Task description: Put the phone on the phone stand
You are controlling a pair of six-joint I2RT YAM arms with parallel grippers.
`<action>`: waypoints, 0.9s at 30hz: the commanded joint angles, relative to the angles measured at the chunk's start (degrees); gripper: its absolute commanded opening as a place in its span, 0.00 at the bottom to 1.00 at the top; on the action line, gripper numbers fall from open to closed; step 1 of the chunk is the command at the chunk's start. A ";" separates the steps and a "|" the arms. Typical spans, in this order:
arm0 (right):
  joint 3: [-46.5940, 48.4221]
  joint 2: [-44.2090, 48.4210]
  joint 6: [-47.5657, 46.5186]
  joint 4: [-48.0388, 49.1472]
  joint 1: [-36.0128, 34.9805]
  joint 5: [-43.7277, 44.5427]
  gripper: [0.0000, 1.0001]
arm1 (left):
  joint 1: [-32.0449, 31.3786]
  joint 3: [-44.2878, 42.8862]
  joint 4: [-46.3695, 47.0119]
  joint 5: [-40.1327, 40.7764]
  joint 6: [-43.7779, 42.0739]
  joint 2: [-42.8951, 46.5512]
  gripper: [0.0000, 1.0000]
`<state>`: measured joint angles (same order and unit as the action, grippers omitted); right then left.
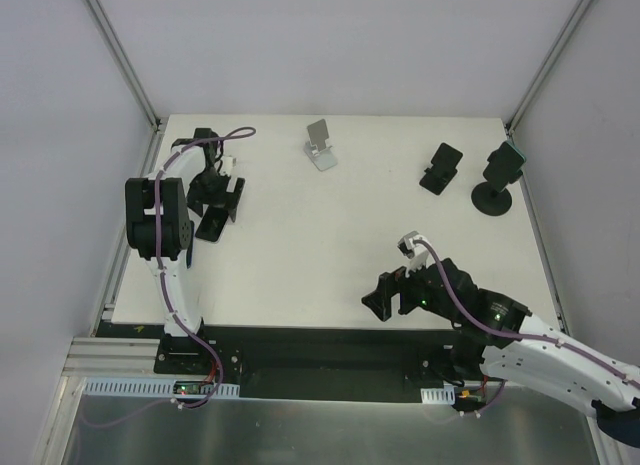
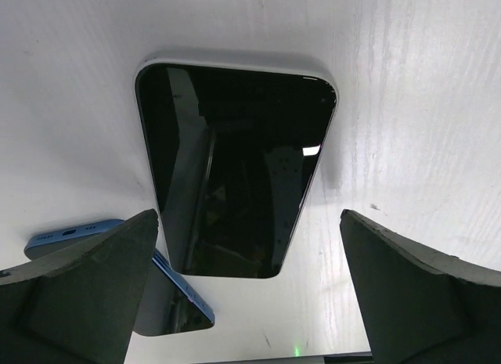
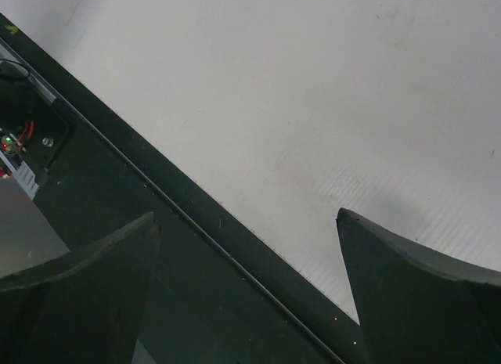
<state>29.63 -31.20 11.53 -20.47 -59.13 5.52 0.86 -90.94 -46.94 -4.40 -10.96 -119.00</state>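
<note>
A black phone (image 2: 235, 168) lies flat and screen up on the white table (image 2: 423, 106), just ahead of my left gripper (image 2: 246, 223), which hovers open over its near end without touching it. A blue-edged phone (image 2: 182, 292) lies beside it, partly hidden behind the left finger (image 2: 86, 293). From above, my left gripper (image 1: 215, 197) is at the far left, with a dark phone (image 1: 212, 226) showing just below it. An empty silver phone stand (image 1: 320, 145) stands at the back centre. My right gripper (image 1: 385, 295) hangs open and empty over the table's front edge (image 3: 196, 223).
A black stand (image 1: 440, 168) and a round-based black stand (image 1: 498, 177) carrying a teal-edged device stand at the back right. White walls close in the table on three sides. A dark rail (image 1: 300, 340) runs along the near edge by the arm bases.
</note>
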 commanded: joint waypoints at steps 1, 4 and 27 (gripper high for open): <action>1.31 1.93 -1.42 -3.78 -0.28 2.20 0.96 | 0.54 -2.05 -1.75 1.77 -2.14 -1.85 0.99; 2.10 1.50 -1.69 -4.14 -0.28 4.06 0.96 | 0.54 -2.05 -1.58 1.42 -1.43 -2.03 0.99; 12.55 -13.87 -4.06 -7.21 3.67 6.02 0.96 | -2.69 3.40 -1.14 -7.64 3.84 -1.41 0.00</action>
<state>38.00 -40.66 8.36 -25.93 -58.43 13.80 1.10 -90.17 -45.74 -5.43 -9.80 -120.29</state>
